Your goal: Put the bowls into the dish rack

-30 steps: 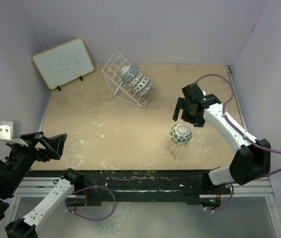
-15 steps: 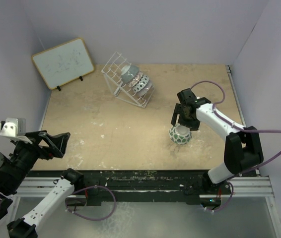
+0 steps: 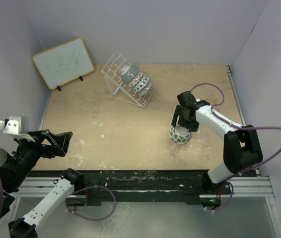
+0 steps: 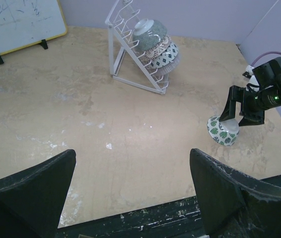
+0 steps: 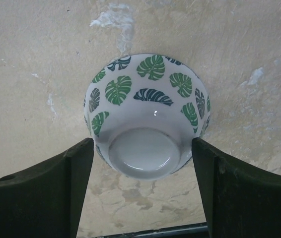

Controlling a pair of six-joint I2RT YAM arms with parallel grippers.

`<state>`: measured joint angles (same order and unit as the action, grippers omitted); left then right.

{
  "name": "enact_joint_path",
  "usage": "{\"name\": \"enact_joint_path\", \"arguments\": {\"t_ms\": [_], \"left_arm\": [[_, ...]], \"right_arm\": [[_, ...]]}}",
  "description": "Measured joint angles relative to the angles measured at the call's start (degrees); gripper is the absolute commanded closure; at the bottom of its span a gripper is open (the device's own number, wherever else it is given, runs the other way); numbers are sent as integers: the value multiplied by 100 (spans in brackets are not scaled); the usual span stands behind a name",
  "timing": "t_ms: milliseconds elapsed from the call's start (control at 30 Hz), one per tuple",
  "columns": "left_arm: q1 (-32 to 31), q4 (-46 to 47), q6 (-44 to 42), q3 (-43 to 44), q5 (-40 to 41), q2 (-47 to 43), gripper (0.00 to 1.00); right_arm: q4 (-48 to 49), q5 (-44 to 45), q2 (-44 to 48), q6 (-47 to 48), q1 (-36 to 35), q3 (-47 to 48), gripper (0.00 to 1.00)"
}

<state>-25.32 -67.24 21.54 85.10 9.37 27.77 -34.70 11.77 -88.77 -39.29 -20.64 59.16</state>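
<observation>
**A:** What does your right wrist camera give you that the top view doesn't?

**B:** The leaf print on the green-and-white bowl (image 5: 150, 114), and its foot ring facing up. It sits rim-down on the table (image 3: 110, 124), axis upright, right of centre. Your right end effector (image 5: 143, 146) is spread to either side of it. I cannot tell whether it touches the bowl.

**A:** And the left wrist?

**B:** Your left end effector (image 4: 130, 198) gapes wide above the scuffed beige table. The other bowls (image 4: 155, 44) lean nested in the dish rack (image 4: 130, 47) at the back, near the whiteboard (image 3: 63, 62), with lilac walls (image 3: 170, 29) around.
</observation>
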Motion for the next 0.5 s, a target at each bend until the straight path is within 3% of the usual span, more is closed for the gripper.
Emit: {"name": "enact_joint_path", "arguments": {"t_ms": [100, 500], "left_arm": [[0, -4, 13, 0, 0, 0, 1], [0, -11, 42, -37, 0, 2, 1]], "right_arm": [[48, 39, -2, 0, 15, -55, 23], [363, 66, -11, 11, 48, -59, 60]]}}
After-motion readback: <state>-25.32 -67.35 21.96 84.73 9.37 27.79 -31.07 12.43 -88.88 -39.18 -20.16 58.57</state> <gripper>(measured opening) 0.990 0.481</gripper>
